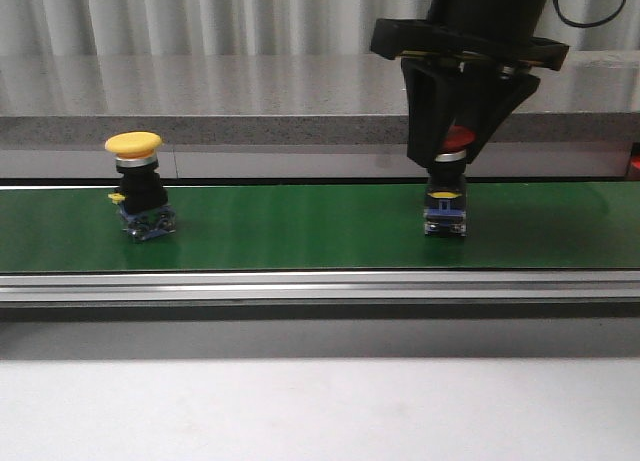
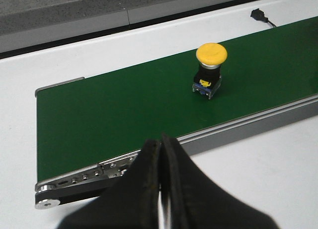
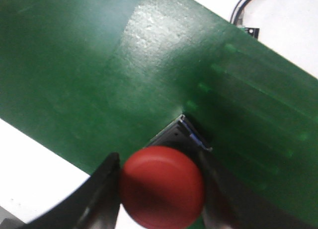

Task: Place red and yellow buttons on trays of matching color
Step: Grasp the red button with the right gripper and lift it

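Currently mid-grasp on the red side. Right end effector [image 1: 449,153] lowered over red button [image 1: 458,138], one finger on either side of the red cap; in the right wrist view, fingers [image 3: 102,187] flank the cap [image 3: 161,185] closely, apparently touching, so judged closed on it. Button base [image 1: 445,217] resting on green belt [image 1: 300,226], upright, not lifted. Straddling the neck under the wide cap presumably gives a lip to catch on during lift.

Left end effector [image 2: 160,189] parked off the belt near its front rail, fingers pressed together, holding nothing. Probably kept back to leave the workspace free for the other arm.

Yellow button [image 1: 134,181] upright on belt toward the left end, well apart from the red one, untouched; also seen from left wrist [image 2: 210,69].

No trays visible in any view; destination positions cannot be stated. Pale desk [image 1: 320,411] in front of belt.

Judgement: first pick under way, both placements outstanding. Risk: cap slipping between fingers if grip sits too high.
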{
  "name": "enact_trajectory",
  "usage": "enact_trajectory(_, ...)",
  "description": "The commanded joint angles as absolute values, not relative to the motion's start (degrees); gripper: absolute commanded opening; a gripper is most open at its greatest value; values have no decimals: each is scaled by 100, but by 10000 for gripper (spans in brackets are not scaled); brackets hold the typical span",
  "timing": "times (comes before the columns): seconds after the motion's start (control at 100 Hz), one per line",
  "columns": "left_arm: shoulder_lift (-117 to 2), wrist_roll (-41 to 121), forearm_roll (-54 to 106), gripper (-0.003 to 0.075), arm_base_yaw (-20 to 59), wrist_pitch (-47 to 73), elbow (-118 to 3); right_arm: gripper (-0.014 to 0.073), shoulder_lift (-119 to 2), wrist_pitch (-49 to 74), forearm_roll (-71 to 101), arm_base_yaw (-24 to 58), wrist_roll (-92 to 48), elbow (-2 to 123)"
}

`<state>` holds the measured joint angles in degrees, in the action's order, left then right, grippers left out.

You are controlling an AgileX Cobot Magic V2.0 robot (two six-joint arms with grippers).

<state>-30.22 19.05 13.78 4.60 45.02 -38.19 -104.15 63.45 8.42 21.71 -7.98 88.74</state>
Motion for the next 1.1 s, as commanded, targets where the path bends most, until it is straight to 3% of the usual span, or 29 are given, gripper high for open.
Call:
enact_trajectory(0.0, -3035, 1887, 1524, -20, 504, 4138, -3976, 194, -10113, 6248, 829, 2047, -880, 9072)
enact_trajectory(0.35, -3035, 1887, 1524, -20, 504, 4128, -3976, 194, -9503, 6254, 829, 1192, -470, 9072)
enact_trajectory(1.09, -3035, 1887, 1524, -20, 504, 4128, -3976, 194, -9046, 6129, 829, -2012, 316, 9033)
